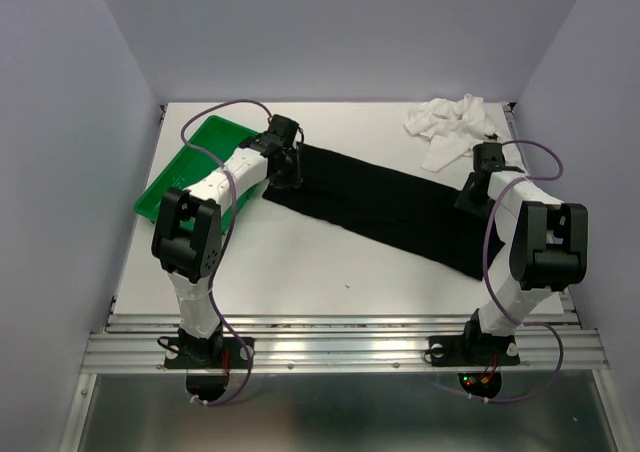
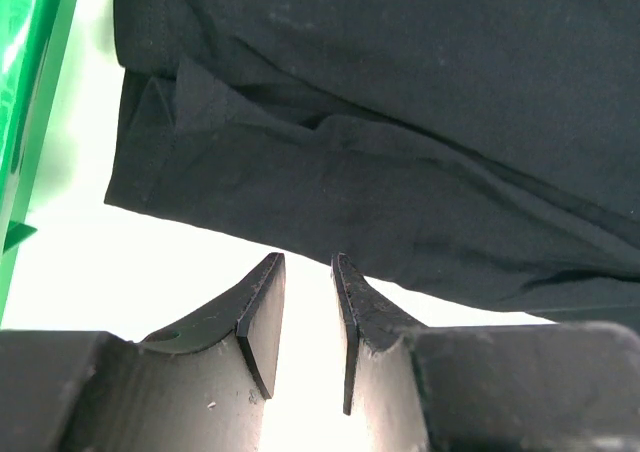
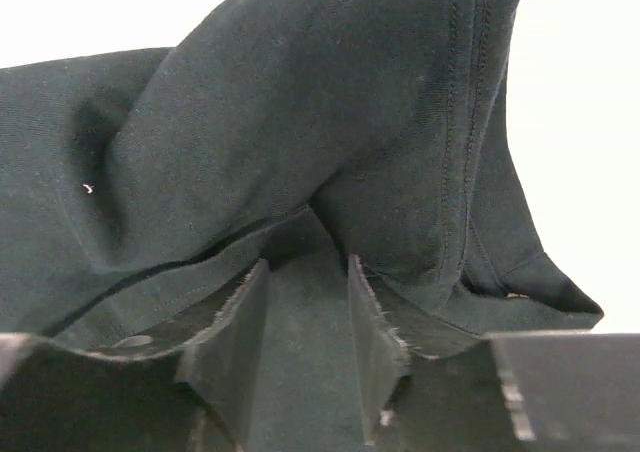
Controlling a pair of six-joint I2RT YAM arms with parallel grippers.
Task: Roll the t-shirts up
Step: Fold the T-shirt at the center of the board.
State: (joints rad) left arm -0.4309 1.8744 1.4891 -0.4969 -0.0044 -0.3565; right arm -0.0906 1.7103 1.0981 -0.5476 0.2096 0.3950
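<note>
The black t-shirt (image 1: 380, 207) lies folded into a long strip across the table, from back left to front right. My left gripper (image 1: 287, 172) is at its left end. In the left wrist view the gripper (image 2: 305, 262) is nearly closed and empty, with bare table between the jaws and the shirt's edge (image 2: 400, 122) just past the tips. My right gripper (image 1: 472, 200) is at the strip's right end. In the right wrist view its jaws (image 3: 305, 262) stand apart with black cloth (image 3: 300, 102) lying between them and bunched up beyond the tips. The white t-shirt (image 1: 450, 127) lies crumpled at the back right.
A green plastic tray (image 1: 175, 177) sits at the left edge of the table, close to my left arm; its rim shows in the left wrist view (image 2: 30, 102). White walls enclose the table on three sides. Purple cables loop off both arms.
</note>
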